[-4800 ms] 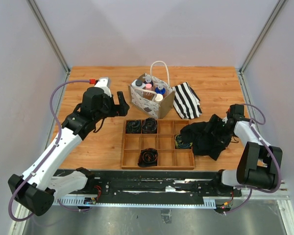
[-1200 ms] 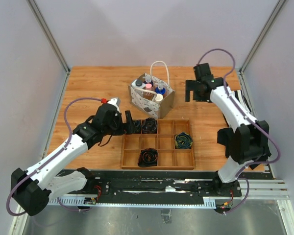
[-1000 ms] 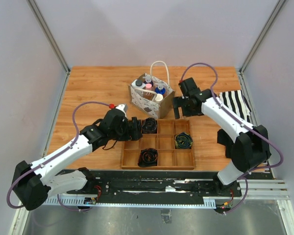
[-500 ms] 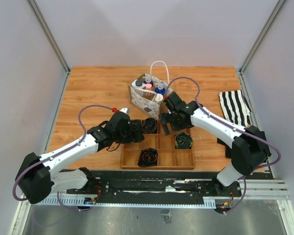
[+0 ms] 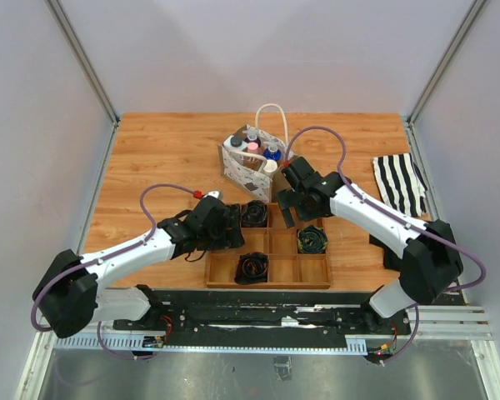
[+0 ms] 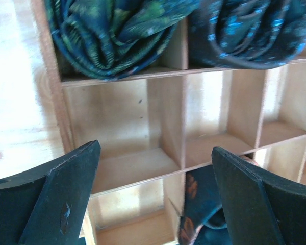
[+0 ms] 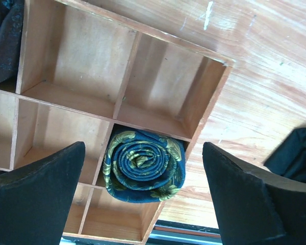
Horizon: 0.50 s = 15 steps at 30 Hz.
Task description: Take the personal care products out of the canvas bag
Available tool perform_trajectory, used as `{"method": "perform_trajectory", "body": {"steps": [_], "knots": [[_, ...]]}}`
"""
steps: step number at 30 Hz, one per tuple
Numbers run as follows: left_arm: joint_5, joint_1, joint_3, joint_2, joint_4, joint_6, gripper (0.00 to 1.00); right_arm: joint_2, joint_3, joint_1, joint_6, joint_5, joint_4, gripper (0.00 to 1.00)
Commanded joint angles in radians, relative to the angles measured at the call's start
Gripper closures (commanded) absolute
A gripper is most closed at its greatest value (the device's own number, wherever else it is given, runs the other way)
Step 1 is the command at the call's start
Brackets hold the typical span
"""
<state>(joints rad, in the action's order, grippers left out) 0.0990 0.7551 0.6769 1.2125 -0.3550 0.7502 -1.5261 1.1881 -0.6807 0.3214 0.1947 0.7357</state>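
The canvas bag [image 5: 252,173] stands upright at the back centre of the table, rope handle up. The personal care products [image 5: 258,150] stand inside it, caps showing, one of them blue [image 5: 272,153]. My left gripper [image 5: 233,228] is open and empty over the left end of the wooden tray [image 5: 300,283], in front of the bag. In the left wrist view it [image 6: 154,153] hangs over bare compartments. My right gripper [image 5: 286,211] is open and empty just right of the bag's front corner. In the right wrist view it [image 7: 144,148] hangs above a rolled blue-gold fabric [image 7: 145,166].
The tray holds several dark rolled fabrics [image 5: 252,266], also seen from the left wrist [image 6: 117,30]. A striped cloth [image 5: 400,183] lies at the right edge. A black cloth [image 5: 387,243] lies under my right arm.
My right arm swung from the back right in to the tray beside the bag. My left gripper came down to the tray's left end. The striped cloth now lies at the far right.
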Motion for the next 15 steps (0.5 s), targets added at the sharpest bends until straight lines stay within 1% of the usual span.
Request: {"method": "perform_trajectory", "body": {"steps": [1, 5, 9, 15], "knots": [[0.054, 0.006, -0.05, -0.021, -0.023, 0.05, 0.04, 0.045, 0.007, -0.003, -0.012, 0.08, 0.042, 0.02], [0.042, 0.006, -0.067, -0.042, -0.009, 0.065, 0.05, 0.07, -0.004, -0.003, -0.011, 0.092, 0.043, 0.02], [0.04, 0.006, -0.048, -0.079, -0.012, 0.054, 0.06, 0.08, 0.024, -0.003, -0.019, 0.076, 0.032, 0.02], [0.133, 0.007, 0.019, -0.174, -0.111, 0.034, 0.06, 0.076, 0.156, -0.003, -0.071, 0.064, 0.009, 0.02]]}}
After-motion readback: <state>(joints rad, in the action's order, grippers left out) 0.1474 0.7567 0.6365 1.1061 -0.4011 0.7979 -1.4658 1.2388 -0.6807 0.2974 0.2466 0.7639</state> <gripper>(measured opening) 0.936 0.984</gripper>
